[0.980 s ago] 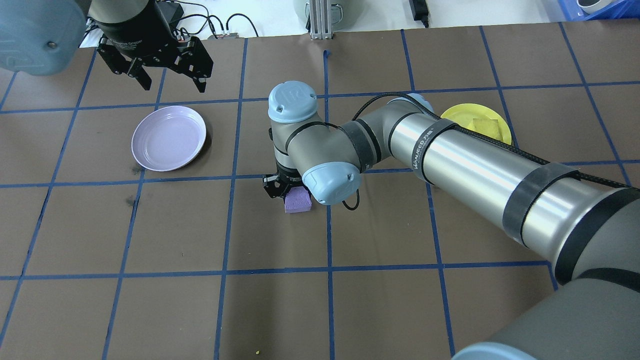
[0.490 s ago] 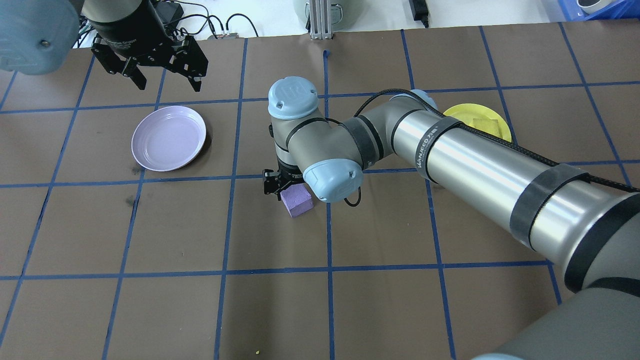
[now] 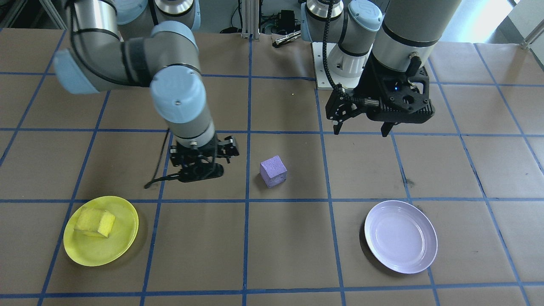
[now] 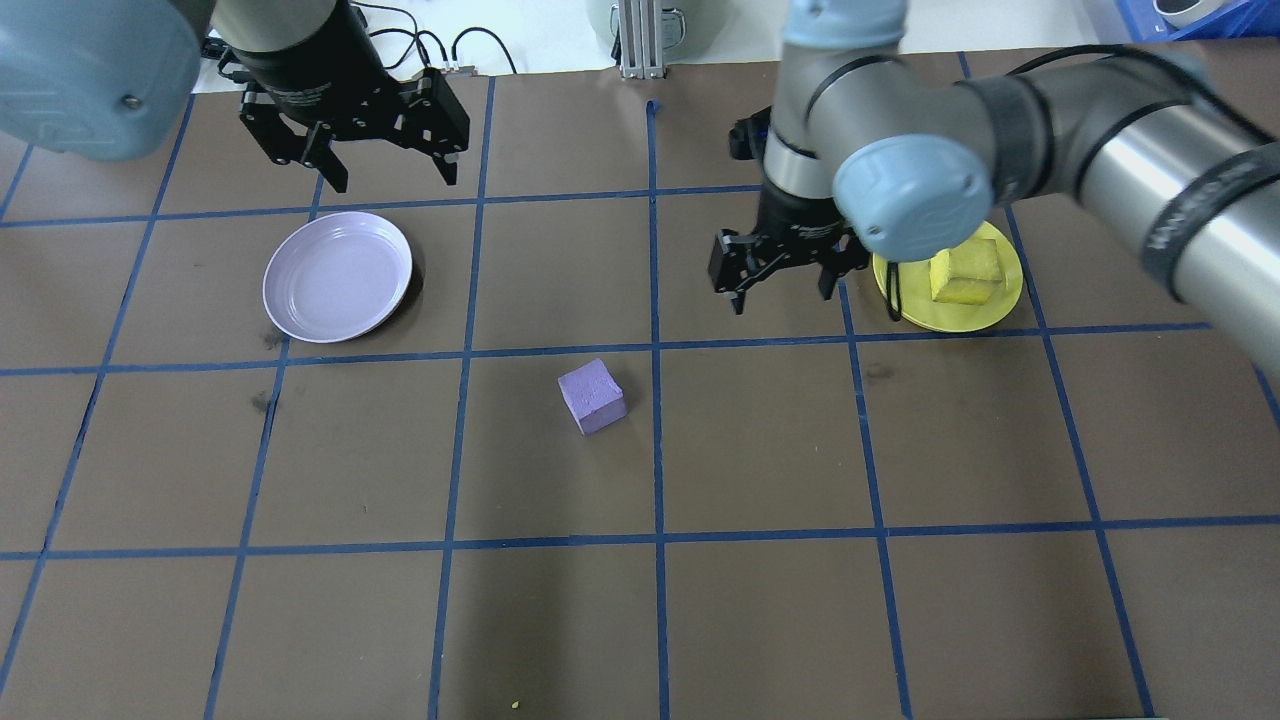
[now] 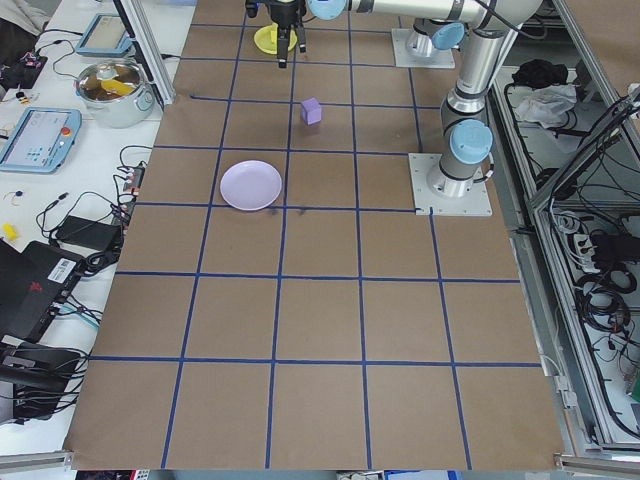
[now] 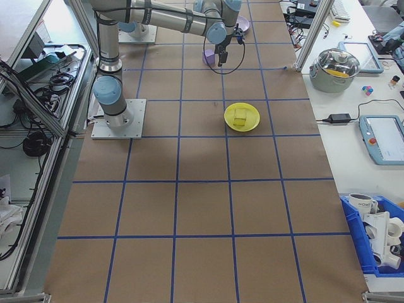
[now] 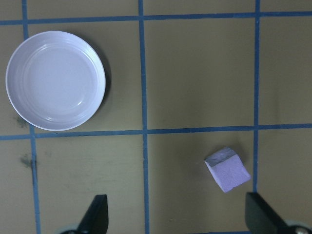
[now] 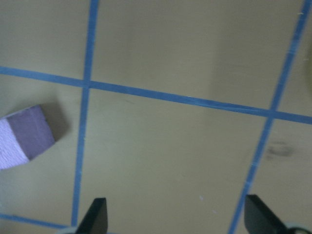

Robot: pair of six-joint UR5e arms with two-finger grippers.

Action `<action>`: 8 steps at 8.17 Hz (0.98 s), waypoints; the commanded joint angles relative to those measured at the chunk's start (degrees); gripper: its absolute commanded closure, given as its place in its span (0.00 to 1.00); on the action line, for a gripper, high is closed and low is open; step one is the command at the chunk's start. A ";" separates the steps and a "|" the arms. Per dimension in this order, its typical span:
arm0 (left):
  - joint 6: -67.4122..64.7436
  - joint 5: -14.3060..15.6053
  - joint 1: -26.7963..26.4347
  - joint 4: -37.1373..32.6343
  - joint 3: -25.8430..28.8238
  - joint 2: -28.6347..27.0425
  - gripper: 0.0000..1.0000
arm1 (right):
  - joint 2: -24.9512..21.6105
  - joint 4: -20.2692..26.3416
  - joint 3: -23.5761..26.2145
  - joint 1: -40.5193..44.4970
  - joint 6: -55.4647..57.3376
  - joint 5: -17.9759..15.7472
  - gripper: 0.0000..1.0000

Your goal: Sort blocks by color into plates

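Purple block (image 4: 592, 396) sits free on the desk (image 4: 760, 600), near the middle, just below the grid line that runs under both plates. Half a second ago the right tool was down on it; now nothing touches it, and it sits about where it was.

Right tool (image 4: 778, 280) has pulled away and up, now hanging beside the yellow plate (image 4: 1008, 297), fingers spread, empty. Yellow block (image 4: 966, 275) rests in that plate, so that colour is done.

Lavender plate (image 4: 338, 275) is empty, well apart from the purple block. Left tool (image 4: 385, 165) hovers just past the plate's far rim, fingers spread, empty; its wrist view frames both plate and block.

Read: handoff via the desk. Right arm dropped the block within left's reach; my guess is that left picks and places next.
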 commanded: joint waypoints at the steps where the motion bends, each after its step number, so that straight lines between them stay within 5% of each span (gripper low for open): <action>1: -15.80 -1.26 -7.85 -0.23 -0.37 -2.11 0.00 | -10.21 8.48 -0.96 -12.23 -7.89 -2.90 0.00; 3: -28.76 -4.04 -9.89 0.03 -2.55 -4.84 0.00 | -11.64 9.61 -7.69 -12.26 -4.92 -4.40 0.00; 4: -29.80 -4.51 -10.34 0.21 -4.05 -5.80 0.00 | -11.91 15.63 -11.57 -12.17 -2.82 -4.67 0.00; 8: -26.06 -4.60 -10.87 0.39 -10.99 -11.25 0.00 | -12.88 17.53 -12.22 -11.91 -3.06 -3.97 0.00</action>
